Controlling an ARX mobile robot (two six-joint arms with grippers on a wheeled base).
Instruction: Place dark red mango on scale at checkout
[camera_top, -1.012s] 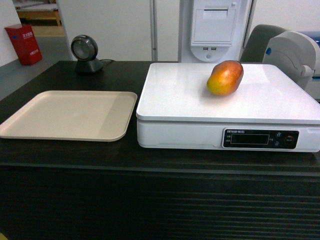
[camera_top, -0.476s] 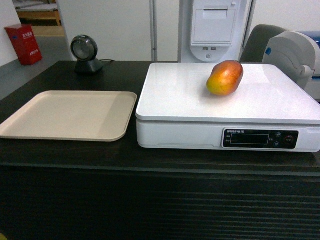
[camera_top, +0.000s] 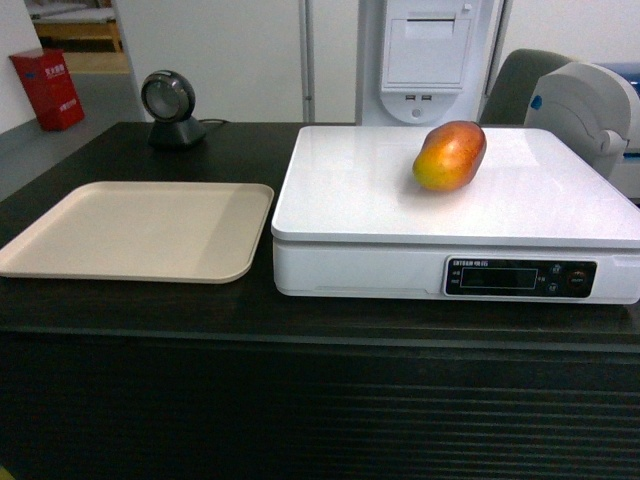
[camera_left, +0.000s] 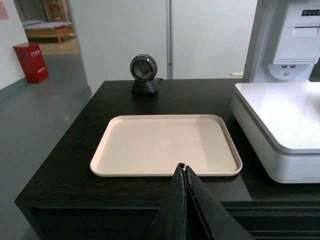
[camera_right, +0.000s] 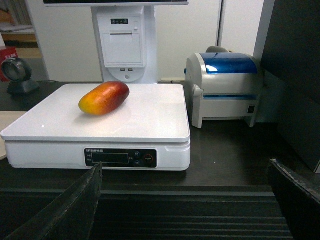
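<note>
Dark red mango (camera_top: 451, 155) rests on scale (camera_top: 380, 200); right gripper (camera_right: 185, 200) gapes wide, empty.

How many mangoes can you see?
1. The dark red mango lies on the white scale, toward its back. The beige tray beside it holds none.
</note>
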